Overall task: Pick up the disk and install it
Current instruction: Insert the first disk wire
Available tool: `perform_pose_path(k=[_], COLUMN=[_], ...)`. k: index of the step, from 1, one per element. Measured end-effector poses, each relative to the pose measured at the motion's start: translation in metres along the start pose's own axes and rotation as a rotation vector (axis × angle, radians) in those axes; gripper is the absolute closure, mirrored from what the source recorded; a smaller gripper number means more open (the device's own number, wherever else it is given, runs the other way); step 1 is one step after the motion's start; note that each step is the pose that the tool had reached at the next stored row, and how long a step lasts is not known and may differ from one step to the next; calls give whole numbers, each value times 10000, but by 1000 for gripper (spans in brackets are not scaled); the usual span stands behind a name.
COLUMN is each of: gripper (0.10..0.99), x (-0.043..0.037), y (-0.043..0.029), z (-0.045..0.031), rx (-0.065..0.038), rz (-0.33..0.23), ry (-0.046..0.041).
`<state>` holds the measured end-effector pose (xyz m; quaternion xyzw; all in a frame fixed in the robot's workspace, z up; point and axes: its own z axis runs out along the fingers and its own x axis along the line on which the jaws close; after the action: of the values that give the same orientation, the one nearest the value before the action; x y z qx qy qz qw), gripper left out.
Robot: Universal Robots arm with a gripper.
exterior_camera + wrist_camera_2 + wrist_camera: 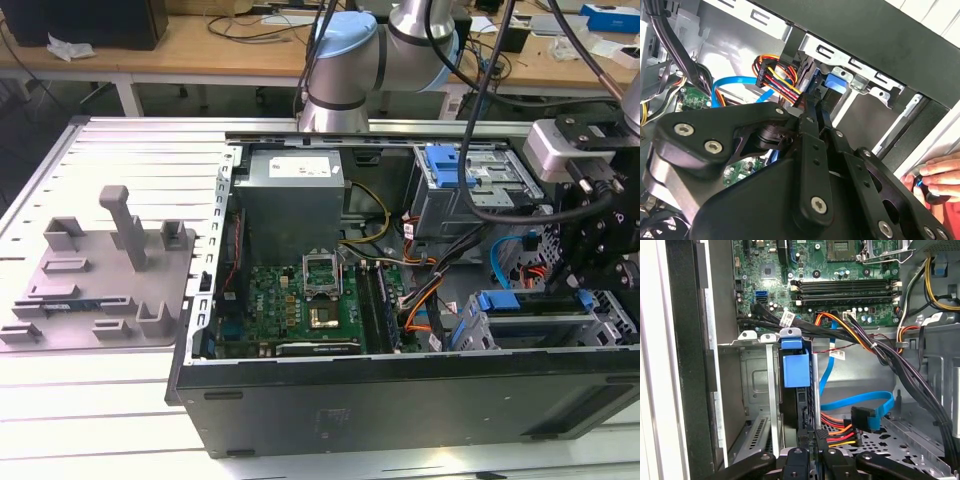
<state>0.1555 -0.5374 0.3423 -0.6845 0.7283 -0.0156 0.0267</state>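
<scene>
Picking up looks done and the work stands at the installing step. The disk (pixel 796 367) sits on edge inside the drive cage (pixel 752 375), its blue plastic end poking out at the cage's mouth and its darker body running down into the slot. From what I can see it is mostly in. I can't tell whether it has latched home.

The gripper (pixel 815 437) is right at the cage too, fingers closed to a narrow gap. The tips are at the disk's near edge, beside the thin metal upright of the cage, so this is most likely pinching, not nudging. I'd judge that seating the disk calls for a straight, gentle push along the slot. The bundle of red, yellow and orange wires (pixel 837 432) just beside the cage should be kept out of the way.

In the exterior view the arm reaches over the open computer case (pixel 400 410), wrist dipped steeply toward the cage (pixel 530 325). In the second wrist view a person's hand (pixel 935 175) rests outside the case wall, beyond the cage
</scene>
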Motion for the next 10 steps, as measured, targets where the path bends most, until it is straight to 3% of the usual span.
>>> perform_pose_path(k=[10], gripper=[918], x=[0], y=[-2], z=[-29], rx=[-1], rz=[0], ry=[-6])
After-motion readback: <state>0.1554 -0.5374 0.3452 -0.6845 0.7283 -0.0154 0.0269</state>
